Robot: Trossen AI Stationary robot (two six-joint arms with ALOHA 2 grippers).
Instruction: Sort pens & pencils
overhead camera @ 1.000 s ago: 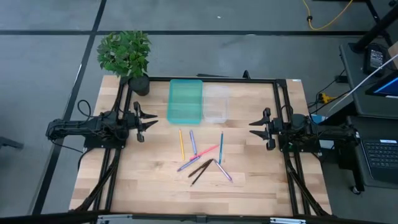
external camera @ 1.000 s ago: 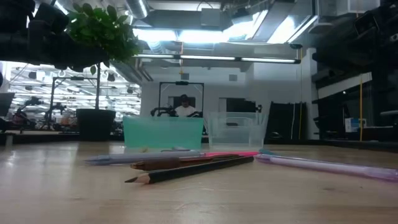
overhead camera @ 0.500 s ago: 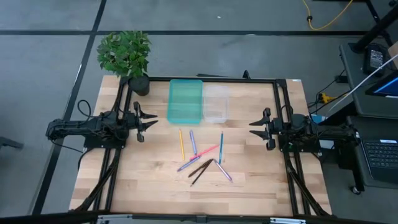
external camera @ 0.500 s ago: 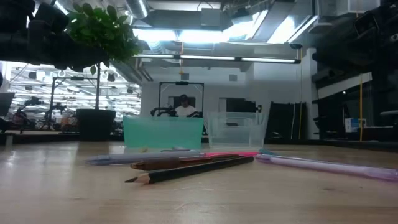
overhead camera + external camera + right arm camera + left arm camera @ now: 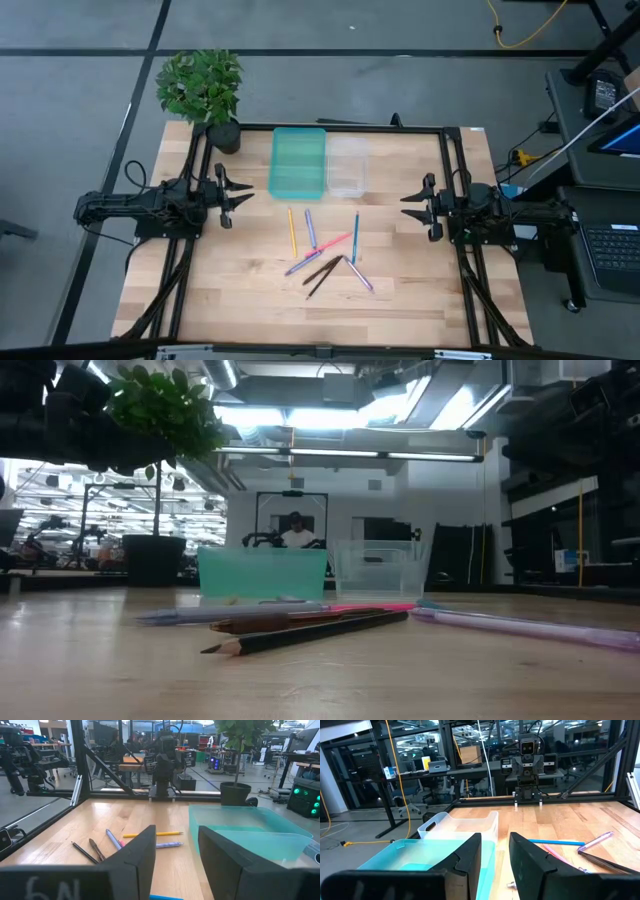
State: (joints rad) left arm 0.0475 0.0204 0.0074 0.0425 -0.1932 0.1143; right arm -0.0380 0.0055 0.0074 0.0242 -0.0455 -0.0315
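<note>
Several pens and pencils lie loose on the wooden table's middle: a yellow-orange one, a blue one, a pink-red one, purple ones and two dark ones. They also show in the low view. My left gripper hovers at the table's left, open and empty. My right gripper hovers at the table's right, open and empty. Both point inward, clear of the sticks.
A teal tray and a clear tray stand side by side at the table's far middle. A potted plant stands at the far left corner. A black frame borders the table. A person sits far behind.
</note>
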